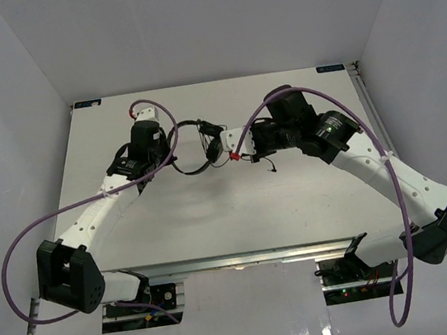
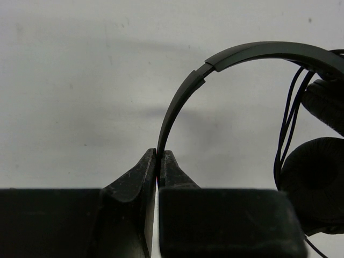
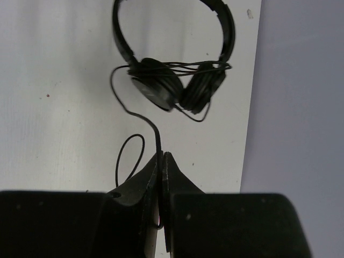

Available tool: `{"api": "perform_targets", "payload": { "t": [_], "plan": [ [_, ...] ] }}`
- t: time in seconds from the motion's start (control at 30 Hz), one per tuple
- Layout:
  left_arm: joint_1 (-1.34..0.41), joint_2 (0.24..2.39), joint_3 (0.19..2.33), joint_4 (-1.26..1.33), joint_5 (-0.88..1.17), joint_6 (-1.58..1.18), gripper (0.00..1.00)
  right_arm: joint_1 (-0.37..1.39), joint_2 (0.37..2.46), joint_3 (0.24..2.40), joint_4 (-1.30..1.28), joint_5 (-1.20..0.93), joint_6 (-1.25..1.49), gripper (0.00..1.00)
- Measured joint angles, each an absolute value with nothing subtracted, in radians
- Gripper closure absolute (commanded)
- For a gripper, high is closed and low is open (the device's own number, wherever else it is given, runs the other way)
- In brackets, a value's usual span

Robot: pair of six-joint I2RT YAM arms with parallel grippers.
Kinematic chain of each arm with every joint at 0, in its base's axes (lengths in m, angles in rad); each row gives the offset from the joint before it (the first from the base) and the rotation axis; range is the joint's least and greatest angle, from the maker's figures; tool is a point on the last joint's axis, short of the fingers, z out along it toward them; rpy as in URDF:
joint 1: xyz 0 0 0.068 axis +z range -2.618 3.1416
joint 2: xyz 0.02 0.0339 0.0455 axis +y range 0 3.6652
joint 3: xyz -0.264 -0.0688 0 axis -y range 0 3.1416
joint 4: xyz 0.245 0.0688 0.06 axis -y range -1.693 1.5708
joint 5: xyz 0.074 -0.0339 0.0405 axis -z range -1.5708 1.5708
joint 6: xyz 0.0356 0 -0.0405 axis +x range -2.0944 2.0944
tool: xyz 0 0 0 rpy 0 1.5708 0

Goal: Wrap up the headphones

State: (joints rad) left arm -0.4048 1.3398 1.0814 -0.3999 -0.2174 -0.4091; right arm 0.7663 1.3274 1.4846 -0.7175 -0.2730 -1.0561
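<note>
Wrapping progress: partway, I judged; several turns of cord (image 3: 157, 137) crossed the ear cups (image 3: 156, 88), and a loose tail was left to wind.
Headphones (image 1: 211, 141): between the two grippers, over the table (image 1: 132, 230).
Left gripper (image 2: 159, 161): clenched on the headband (image 2: 183, 99).
Right gripper (image 3: 162, 161): pinched tight on the cord's free run.
</note>
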Motion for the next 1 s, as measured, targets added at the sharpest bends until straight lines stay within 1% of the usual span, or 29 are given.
{"api": "perform_targets", "payload": {
  "t": [0.27, 0.47, 0.73, 1.0],
  "plan": [
    [-0.454, 1.330, 0.996, -0.413, 0.003, -0.288, 1.00, 0.768, 1.387, 1.485, -0.648, -0.100, -1.082, 0.92],
    [-0.483, 1.274, 0.944, -0.419, 0.164, -0.211, 1.00, 0.754, 1.409, 1.485, -0.622, -0.061, -1.081, 0.92],
    [-0.523, 1.212, 0.937, -0.417, 0.275, -0.189, 1.00, 0.680, 1.427, 1.446, -0.615, -0.104, -1.029, 0.92],
    [-0.528, 1.174, 0.938, -0.410, 0.332, -0.207, 1.00, 0.553, 1.427, 1.380, -0.624, -0.241, -0.938, 0.92]
  ]
}}
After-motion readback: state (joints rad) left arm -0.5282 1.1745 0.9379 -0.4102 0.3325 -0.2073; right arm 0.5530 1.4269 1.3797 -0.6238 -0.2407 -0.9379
